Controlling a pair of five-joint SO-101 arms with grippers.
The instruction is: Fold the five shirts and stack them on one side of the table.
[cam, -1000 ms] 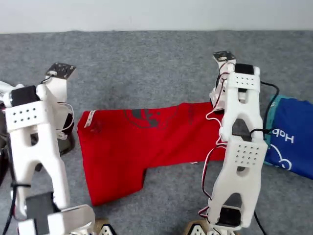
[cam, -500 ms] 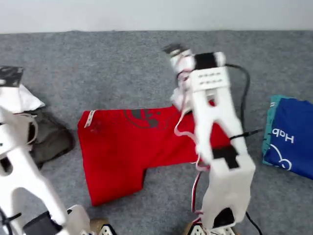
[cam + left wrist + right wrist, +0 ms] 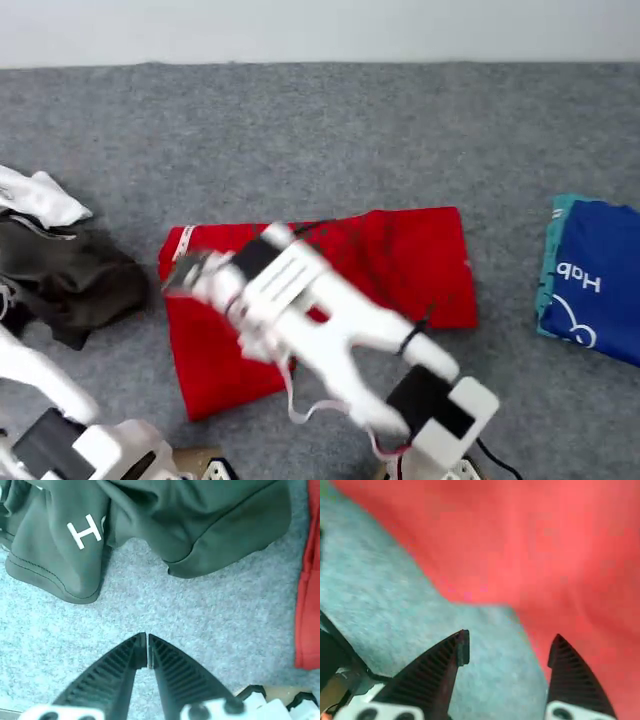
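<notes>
1. Grey carpet [image 3: 215, 625] under left gripper [image 3: 148, 650]; jaws pressed together, near dark shirt [image 3: 200, 520].
2. Right gripper [image 3: 510, 647] spread wide, empty, over the edge of red shirt [image 3: 420, 260].
3. Red shirt lies mid-table, long axis left–right, with one lobe pointing to the near edge.
4. Count: one red, one dark, one white shirt [image 3: 40, 195], and one folded blue shirt [image 3: 600, 280].

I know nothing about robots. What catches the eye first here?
The bright red shirt spread in the middle of the table, with the white right arm stretched across it, its open gripper over the shirt's edge. A folded blue shirt sits at the right edge, and a crumpled dark shirt is heaped at the left.
</notes>
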